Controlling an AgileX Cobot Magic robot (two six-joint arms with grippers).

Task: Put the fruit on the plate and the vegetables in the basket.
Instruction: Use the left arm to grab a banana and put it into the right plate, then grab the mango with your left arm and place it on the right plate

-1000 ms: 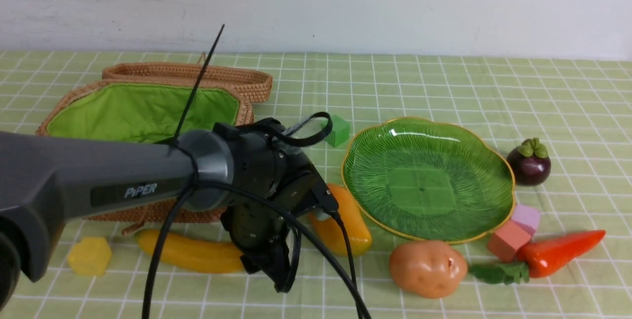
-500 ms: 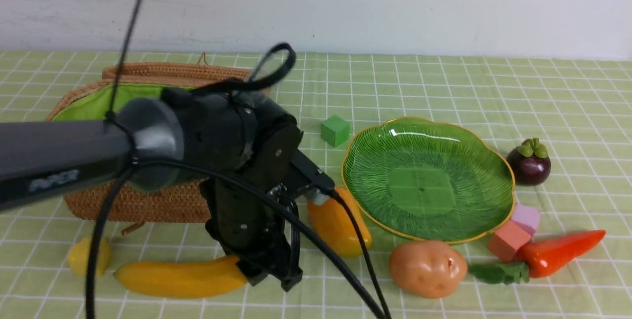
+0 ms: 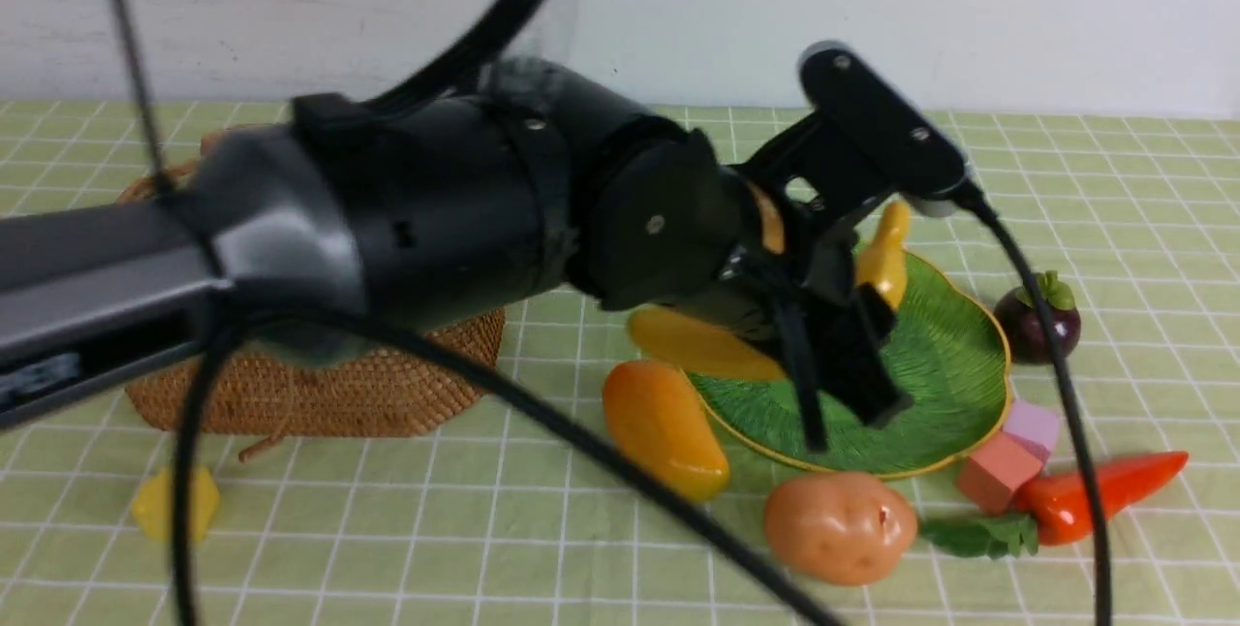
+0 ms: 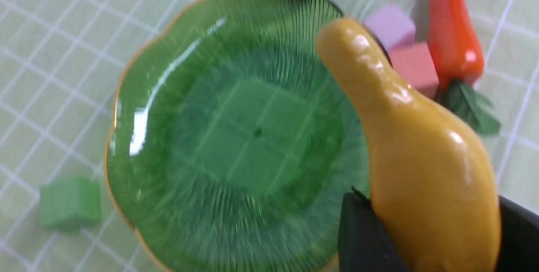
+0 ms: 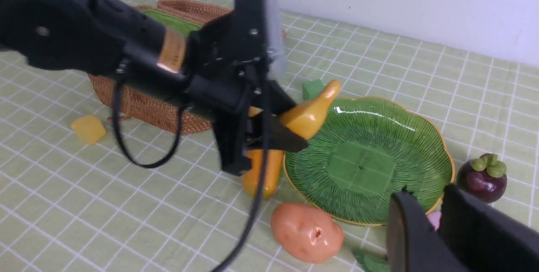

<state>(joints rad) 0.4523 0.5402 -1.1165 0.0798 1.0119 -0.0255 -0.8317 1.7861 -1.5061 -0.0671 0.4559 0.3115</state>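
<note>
Grips the banana (image 4: pixel 421 166) around its thick middle, clamped between the black fingers of the left gripper (image 4: pixel 438 246). Holds it in the air over the left side of the plate (image 5: pixel 362 162), tilted, narrow tip raised toward the back wall. Shows a long curved toy body, fat in the belly and tapering to a blunt neck, with smooth glossy yellow skin and bright highlights.

Underneath, leaf-shaped green glass: fine ribs fanning out from a flat square centre, scalloped edge, thin gold rim.

Just beside the plate's near-left rim, on the pale green checked cloth (image 3: pixel 484 548), a plump orange-yellow mango (image 3: pixel 664 427), glossy and oblong. In front of the plate, a rounded brown-orange potato (image 3: pixel 838 524) with a duller, dimpled skin. To its right, a shiny orange-red carrot (image 3: pixel 1104 495), green leaves pointing at the potato. Between carrot and plate rim, a pink block (image 3: pixel 1032 424) and a red block (image 3: pixel 996 471), side by side. Near the plate's right rim, a small round dark purple mangosteen (image 5: pixel 480 181) with a green cap. Behind the plate's left edge, a green cube (image 5: pixel 312 89). Well to the left, mostly hidden by the left arm, the basket (image 3: pixel 320 384): brown woven wicker with bright green cloth lining. In front of it, a yellow block (image 3: pixel 174 505).

High above the table, the right gripper (image 5: pixel 438 209), black fingers narrowly parted with nothing between them
</note>
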